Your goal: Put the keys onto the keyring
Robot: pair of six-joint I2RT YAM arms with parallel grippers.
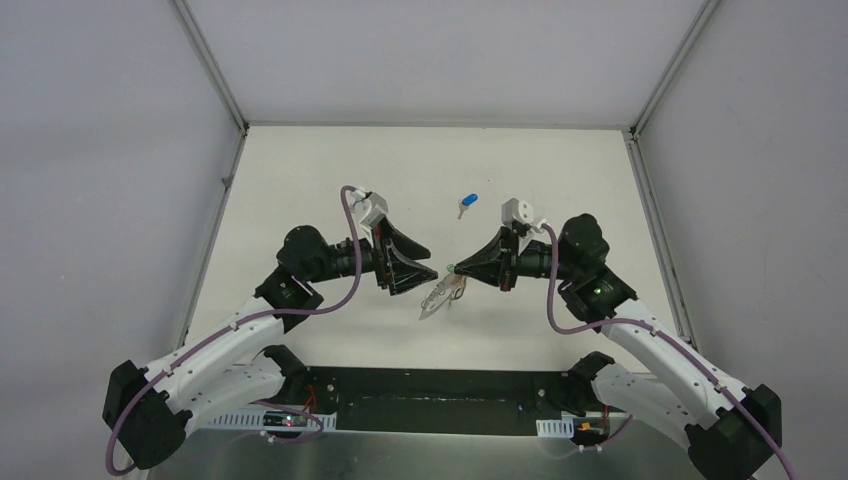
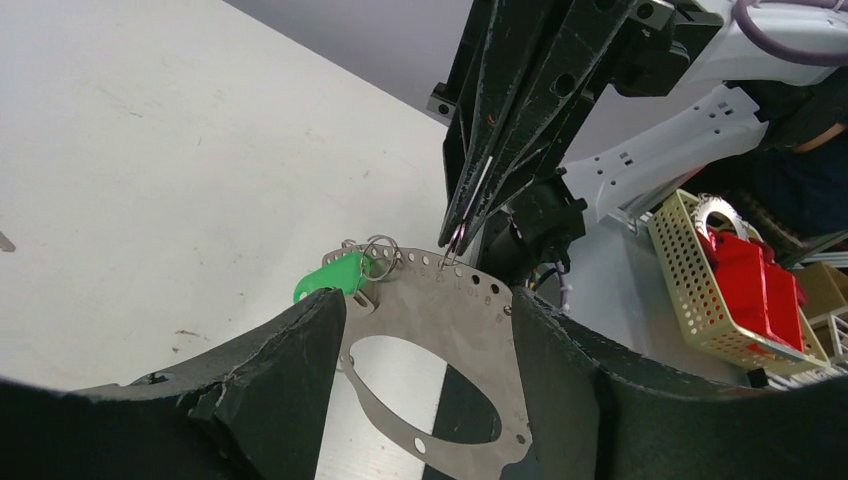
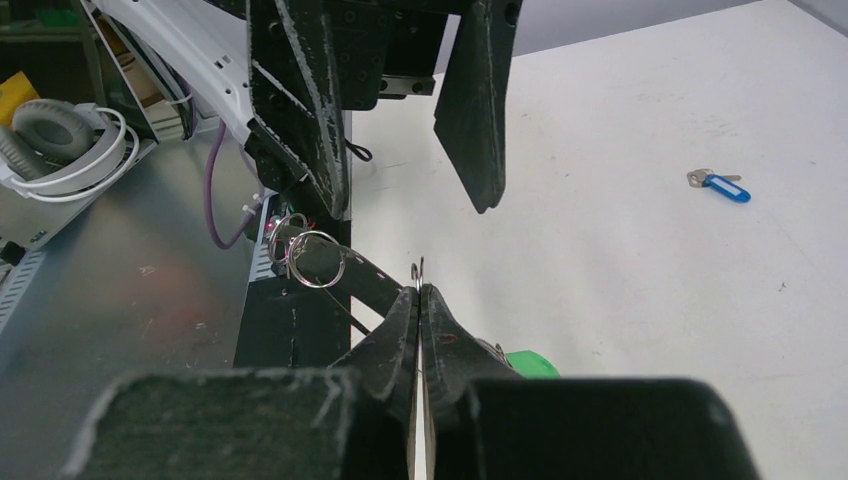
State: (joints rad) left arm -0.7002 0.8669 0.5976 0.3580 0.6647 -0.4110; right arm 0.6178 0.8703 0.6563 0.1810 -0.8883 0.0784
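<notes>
Keyring (image 2: 480, 320), partly hidden by the spread-apart left hand (image 2: 425, 310), is clamped in the right hand (image 2: 455, 238).

Your keyring (image 2: 470, 320) is thin grey metal with a dull sheen; the green key (image 2: 330, 278) has a smooth, glossy plastic head; the black fingers (image 2: 250, 400) look rough and matt, the white table (image 2: 150, 150) matt.

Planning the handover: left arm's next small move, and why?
Probably close the left fingers onto the keyring: they stand open around its plate, while the shut right fingers pinch its rim. Then the right could release and fetch the blue key lying on the table.
</notes>
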